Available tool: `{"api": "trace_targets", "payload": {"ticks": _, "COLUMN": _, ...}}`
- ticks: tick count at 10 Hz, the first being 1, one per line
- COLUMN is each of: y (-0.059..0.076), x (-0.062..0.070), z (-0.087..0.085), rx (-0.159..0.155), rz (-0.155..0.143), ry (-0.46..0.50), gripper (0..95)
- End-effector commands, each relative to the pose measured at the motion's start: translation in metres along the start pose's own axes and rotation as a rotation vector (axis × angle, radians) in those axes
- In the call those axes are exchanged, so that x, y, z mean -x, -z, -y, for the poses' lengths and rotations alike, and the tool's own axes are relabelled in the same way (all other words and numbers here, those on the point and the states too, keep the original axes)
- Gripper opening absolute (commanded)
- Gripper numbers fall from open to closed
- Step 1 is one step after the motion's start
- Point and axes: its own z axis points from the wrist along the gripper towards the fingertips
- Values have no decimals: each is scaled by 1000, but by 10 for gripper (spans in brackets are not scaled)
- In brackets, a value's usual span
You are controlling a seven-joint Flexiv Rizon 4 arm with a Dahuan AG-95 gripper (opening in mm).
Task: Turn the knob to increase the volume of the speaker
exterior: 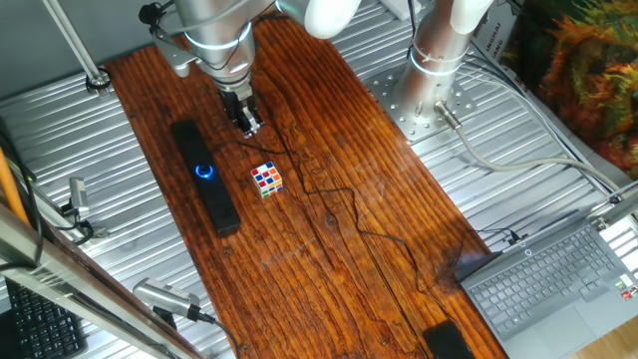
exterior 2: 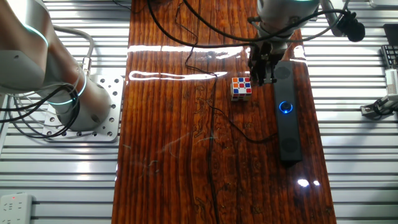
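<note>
The speaker (exterior: 204, 177) (exterior 2: 286, 112) is a long matte black bar lying on the wooden table. Near its middle sits the knob (exterior: 205, 172) (exterior 2: 285, 107), a small round dial ringed by glowing blue light. My gripper (exterior: 247, 119) (exterior 2: 263, 76) hangs above the wood between the speaker's far end and the coloured cube, beside the bar and apart from the knob. Its fingers point down with a small gap between them and hold nothing.
A multicoloured puzzle cube (exterior: 266, 179) (exterior 2: 241, 87) stands on the table, well below the gripper. Thin black cables (exterior: 339, 199) trail across the wood. A laptop (exterior: 558, 279) and a small black device (exterior: 449, 341) sit at the table's near right corner. The arm's base (exterior 2: 74, 106) stands on the metal surface.
</note>
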Motion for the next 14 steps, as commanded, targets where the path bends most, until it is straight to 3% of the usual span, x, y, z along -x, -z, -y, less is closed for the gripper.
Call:
{"api": "trace_targets", "payload": {"ticks": 1, "y": 1, "x": 1, "z": -1, "rx": 0, "rz": 0, "ry": -5, "gripper": 0}}
{"api": "trace_targets", "payload": {"ticks": 10, "y": 5, "x": 0, "z": -2, "rx": 1, "rz": 13, "ry": -26, "gripper": 0}}
{"api": "trace_targets", "payload": {"ticks": 13, "y": 7, "x": 0, "z": -2, "rx": -14, "rz": 56, "ry": -1, "gripper": 0}}
{"api": "trace_targets", "payload": {"ticks": 14, "y": 8, "x": 1, "z": 0, "rx": -20, "rz": 95, "ry": 17, "gripper": 0}}
